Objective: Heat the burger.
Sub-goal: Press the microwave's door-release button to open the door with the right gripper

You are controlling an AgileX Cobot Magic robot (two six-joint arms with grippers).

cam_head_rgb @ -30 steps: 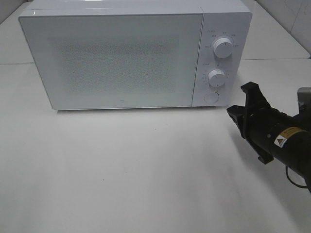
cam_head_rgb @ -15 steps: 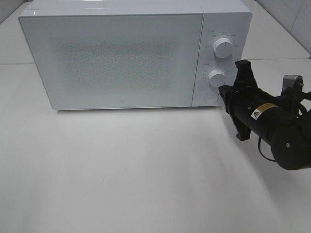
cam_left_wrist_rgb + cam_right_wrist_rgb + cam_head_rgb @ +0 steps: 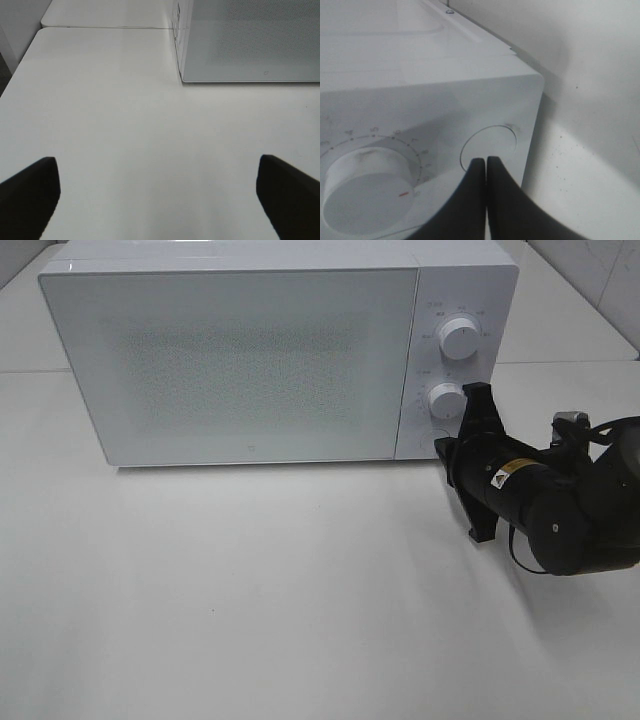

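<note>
Right gripper nosing at the microwave, tips pinched together.

No telling the burger's whereabouts: door shut flush, speckled glass giving nothing away. Parked toward the back of the white table, with loads of bare top out front and over to the left edge. Closed tips right at the round button under the lower dial, touching or just shy, can't say. Left gripper spread wide over bare tabletop, gripping nothing, near the microwave's front corner but clear of it. Versus a second ago: edged in from just off the right of the control panel, now tight up against it.
</note>
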